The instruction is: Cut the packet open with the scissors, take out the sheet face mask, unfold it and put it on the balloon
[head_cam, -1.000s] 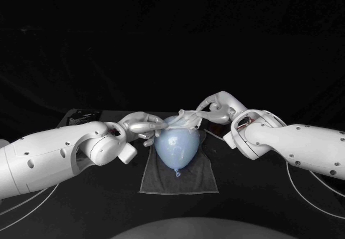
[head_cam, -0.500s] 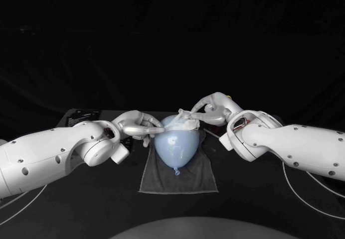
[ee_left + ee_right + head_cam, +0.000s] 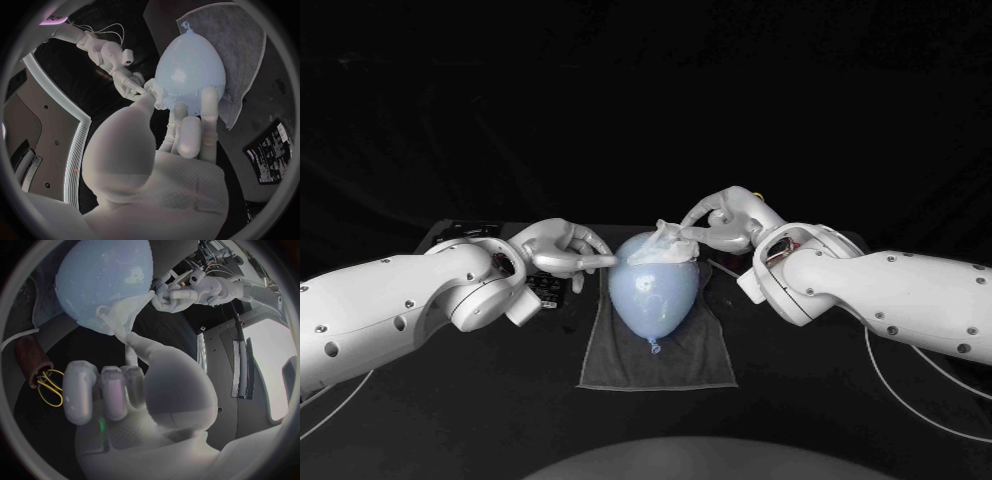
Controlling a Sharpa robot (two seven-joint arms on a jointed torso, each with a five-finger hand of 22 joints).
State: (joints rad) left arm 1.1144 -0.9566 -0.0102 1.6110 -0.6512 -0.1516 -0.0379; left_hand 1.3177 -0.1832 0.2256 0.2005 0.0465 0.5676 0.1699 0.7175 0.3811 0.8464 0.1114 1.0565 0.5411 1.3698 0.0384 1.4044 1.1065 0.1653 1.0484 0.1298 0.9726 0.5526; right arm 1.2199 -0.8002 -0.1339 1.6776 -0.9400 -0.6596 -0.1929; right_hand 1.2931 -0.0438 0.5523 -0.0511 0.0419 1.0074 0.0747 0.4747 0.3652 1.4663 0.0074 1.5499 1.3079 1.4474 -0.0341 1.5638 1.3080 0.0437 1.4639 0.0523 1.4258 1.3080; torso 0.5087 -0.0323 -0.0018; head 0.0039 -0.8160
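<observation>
The pale blue balloon (image 3: 653, 295) is lying at the middle of the black table (image 3: 473, 400), stretched out along a grey cloth (image 3: 661, 368), and its knot (image 3: 655, 346) is pointing back toward the robot. The sheet face mask (image 3: 669, 246) is sitting crumpled over the balloon's rounded end, the end opposite the knot, bunched up in pale folds and not spread flat.

The right hand (image 3: 728, 222) is reaching in at the balloon's far right shoulder and pinching the mask. In the right wrist view the thumb and one finger are clamping a strip of mask just off the balloon's skin, while the other fingers (image 3: 103, 390) are curling in toward the palm.

The left hand (image 3: 560, 250) is coming in on the balloon's opposite side. In the left wrist view its fingers (image 3: 209, 112) are mostly curled and pointing in toward the balloon, and the thumb tip is sitting right at the mask's ragged edge. Whether that hand is actually gripping the mask or only touching it there, I cannot tell. From the right wrist camera, a corner of the mask is reaching out toward those left fingertips.

Off to the balloon's left, beyond the left hand, a black printed packet (image 3: 463, 234) is lying flat on the table, well apart from the balloon.
</observation>
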